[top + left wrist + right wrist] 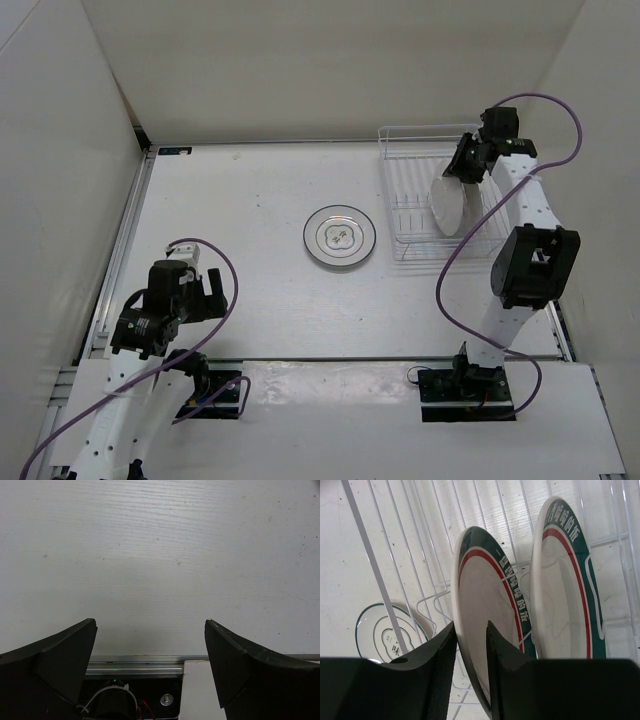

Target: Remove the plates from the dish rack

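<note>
Green-banded plate (485,605) stands on edge in dish rack (405,180) at table's 2 o'clock, edge running 12 to 6, right gripper (470,630) closing on rim. The right wrist view shows second banded plate (565,590) beside it. Grey-lined plate (340,236) lies flat, centre. Left gripper (150,622) spread wide, holding nothing.

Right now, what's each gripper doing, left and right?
Left gripper: open, empty.
Right gripper: closing on the rim of the nearer green-rimmed plate.
</note>
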You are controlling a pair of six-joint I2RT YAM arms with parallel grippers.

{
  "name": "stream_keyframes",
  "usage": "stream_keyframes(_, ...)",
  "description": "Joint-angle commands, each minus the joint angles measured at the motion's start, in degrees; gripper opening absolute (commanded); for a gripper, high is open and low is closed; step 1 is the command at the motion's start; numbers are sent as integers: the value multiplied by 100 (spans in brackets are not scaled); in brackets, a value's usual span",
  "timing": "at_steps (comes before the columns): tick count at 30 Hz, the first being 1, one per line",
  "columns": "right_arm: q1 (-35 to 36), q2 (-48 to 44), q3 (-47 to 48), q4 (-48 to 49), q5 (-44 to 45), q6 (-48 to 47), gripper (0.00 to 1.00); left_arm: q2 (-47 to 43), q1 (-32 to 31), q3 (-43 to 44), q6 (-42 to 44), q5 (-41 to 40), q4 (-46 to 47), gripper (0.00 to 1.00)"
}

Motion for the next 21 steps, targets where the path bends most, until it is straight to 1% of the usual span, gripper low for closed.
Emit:
stream_keyframes(1,-3,13,32,-59,-106,-96,33,15,-3,-17,22,-14,90,100)
stream_keyframes(5,-3,13,75,-59,-53,-149,32,32,6,-35,21,-14,107,100)
stream_keyframes(8,-3,48,312,-181,26,-219,26,50,-3,-26,30,-14,90,100)
stream_keyframes(9,-11,57,469,-173,44,-254,19,41,6,-26,30,-23,98,100)
stream_keyframes(11,-3,92,602,-243,53,-272,14,50,6,-26,30,-14,116,100)
stream_keyframes(12,-3,83,664,-261,87,-316,8,59,6,-26,39,-14,99,100)
stream_keyframes(13,-3,83,690,-287,70,-325,6,59,-3,-26,30,-14,98,100)
stream_keyframes(14,-3,109,734,-279,61,-334,6,50,-3,-9,30,-14,107,100)
stream_keyframes(16,-11,118,830,-331,44,-368,0,50,6,-26,30,-14,98,100)
stream_keyframes(21,6,49,1077,-472,-18,-430,0,68,-3,-26,30,3,107,100)
